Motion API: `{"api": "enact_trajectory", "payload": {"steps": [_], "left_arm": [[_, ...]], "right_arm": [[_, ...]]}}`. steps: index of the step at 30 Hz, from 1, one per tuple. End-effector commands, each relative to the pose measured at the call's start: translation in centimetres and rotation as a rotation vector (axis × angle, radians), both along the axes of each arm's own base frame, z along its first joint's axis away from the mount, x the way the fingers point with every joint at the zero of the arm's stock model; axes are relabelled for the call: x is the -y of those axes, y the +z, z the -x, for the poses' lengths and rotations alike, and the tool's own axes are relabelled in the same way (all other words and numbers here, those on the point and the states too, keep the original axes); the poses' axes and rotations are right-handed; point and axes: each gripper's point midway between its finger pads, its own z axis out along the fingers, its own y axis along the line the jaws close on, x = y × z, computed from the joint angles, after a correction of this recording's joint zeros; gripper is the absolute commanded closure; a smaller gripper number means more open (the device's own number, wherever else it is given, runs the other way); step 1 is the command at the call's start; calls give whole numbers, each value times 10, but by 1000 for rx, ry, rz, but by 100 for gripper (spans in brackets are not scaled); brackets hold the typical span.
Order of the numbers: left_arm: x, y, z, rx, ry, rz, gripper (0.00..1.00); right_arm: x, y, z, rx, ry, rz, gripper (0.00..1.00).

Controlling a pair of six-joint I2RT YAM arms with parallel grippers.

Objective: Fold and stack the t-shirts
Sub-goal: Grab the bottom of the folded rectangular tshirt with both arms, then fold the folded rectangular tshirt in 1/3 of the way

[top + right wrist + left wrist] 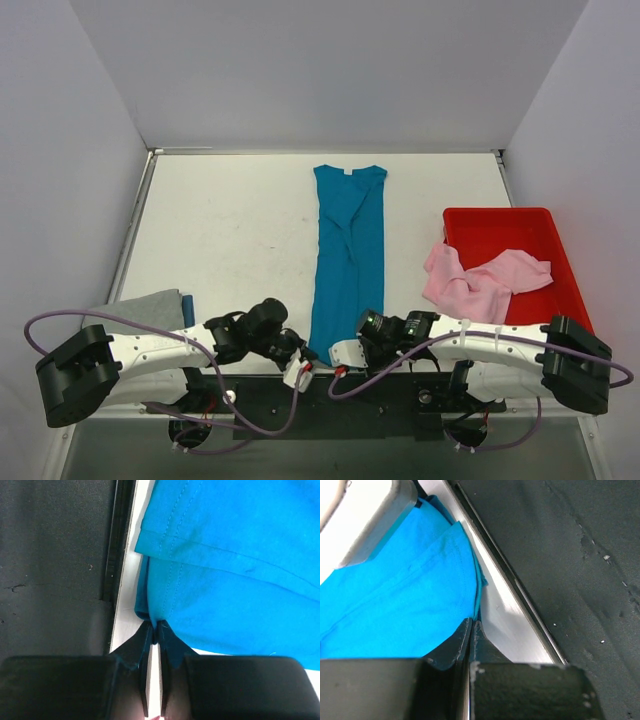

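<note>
White table (pixel 230 230) carries a teal-blue t-shirt (pixel 348 250) folded into a long strip. At its near hem, the left gripper (pixel 471 625) and the right gripper (pixel 153 627) are each clamped on the cloth.

The white flat table (pixel 230 230) is being occupied by: long teal-blue cloth t-shirt (pixel 347 255), centre; light grey cloth t-shirt (pixel 140 308), left; red rectangular plastic tray (pixel 540 225), right, pale pink cloth t-shirt (pixel 480 285) overhanging its rim.

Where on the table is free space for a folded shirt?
Widest bare patch: white table between its left edge and the teal-blue cloth t-shirt, beyond the light grey t-shirt. Narrower strip between teal shirt and red plastic tray. Crowded: pale pink t-shirt overhanging tray.
</note>
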Motion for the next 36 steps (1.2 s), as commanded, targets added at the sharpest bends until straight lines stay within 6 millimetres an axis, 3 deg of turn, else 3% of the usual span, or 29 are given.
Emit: {"api": "enact_trajectory", "payload": {"steps": [1, 5, 8, 12, 15, 16, 20, 21, 22, 23, 24, 25, 26, 29, 30, 31, 36], "left_arm": [[6, 9, -9, -47, 88, 21, 100], [16, 36, -25, -104, 219, 49, 100], [19, 55, -55, -134, 369, 63, 100], [25, 74, -88, -208, 526, 92, 100], [33, 94, -120, -239, 640, 165, 100], [34, 101, -139, -245, 680, 191, 100], [37, 106, -186, -260, 761, 216, 100], [39, 96, -194, -273, 769, 194, 100], [41, 107, -208, -267, 779, 221, 100], [45, 98, -215, -286, 783, 198, 100], [47, 109, -228, -276, 792, 223, 100], [49, 103, -237, -274, 804, 210, 100], [51, 110, -248, -252, 807, 224, 100], [51, 102, -268, -239, 830, 205, 100], [54, 107, -275, -233, 834, 214, 100], [54, 104, -282, -236, 844, 208, 100], [52, 92, -302, -228, 888, 192, 100]], "right_arm": [[8, 1, 3, -8, -33, 26, 100], [-6, 37, -16, 4, -179, -157, 100], [-4, 67, -47, 18, -359, -275, 100], [-1, 97, -78, 55, -438, -356, 100], [6, 99, -101, 27, -510, -373, 100], [2, 100, -106, -2, -516, -378, 100], [19, 103, -150, 0, -637, -364, 100], [22, 111, -164, 15, -664, -382, 100], [22, 108, -173, 7, -689, -381, 100], [22, 114, -184, 11, -704, -396, 100], [22, 111, -191, 1, -710, -389, 100], [22, 115, -200, 14, -718, -390, 100], [23, 109, -204, 2, -721, -374, 100], [23, 106, -225, -4, -742, -366, 100], [23, 97, -229, -26, -752, -349, 100], [22, 102, -237, -20, -754, -362, 100], [27, 91, -271, -35, -824, -337, 100]]}}
